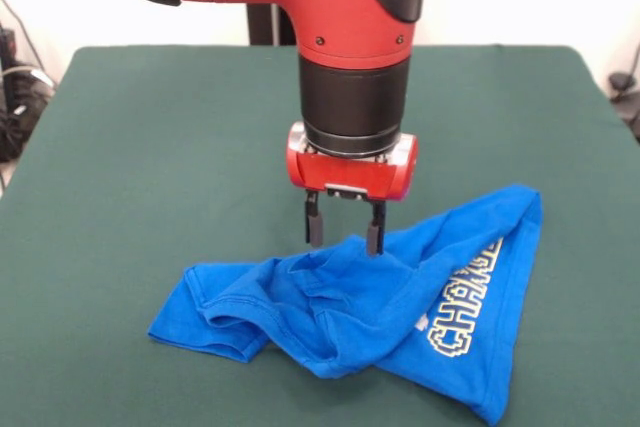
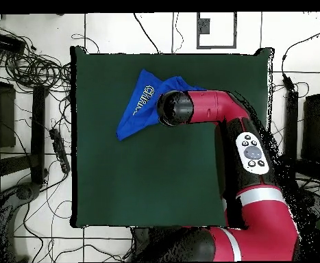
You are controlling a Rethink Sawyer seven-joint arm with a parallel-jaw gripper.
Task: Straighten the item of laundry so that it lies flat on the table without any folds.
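From my seat the big rectangular counter (image 1: 150,147), covered in dark green felt-like cloth, fills most of both views, with white floor and tangled cables round it overhead. The red and black arm (image 2: 255,178) reaches across it from the base and ends straight down over the work.

The small bright blue short-sleeved T-shirt (image 1: 400,297) lies crumpled toward one edge of the counter, far from flat: it is bunched into a rough triangle, one side doubled over on itself, and only the yellow-outlined letters "CHA" and parts of the next ones show along a slanted fold. A raised ridge of cloth runs up to the pincer (image 1: 345,232).

The pincer's two dark fingers stand spread, with a clear gap between them; the tips sit at the top of that ridge, one finger looking to touch the fabric. I can't tell whether any cloth lies between them.

I judge this to be the grasp step, with the flattening barely begun. The next move calls for pressing the fingers together on a single layer at the ridge, then drawing it outward and low, away from the bunched side, so the fold opens rather than the whole shirt sliding.
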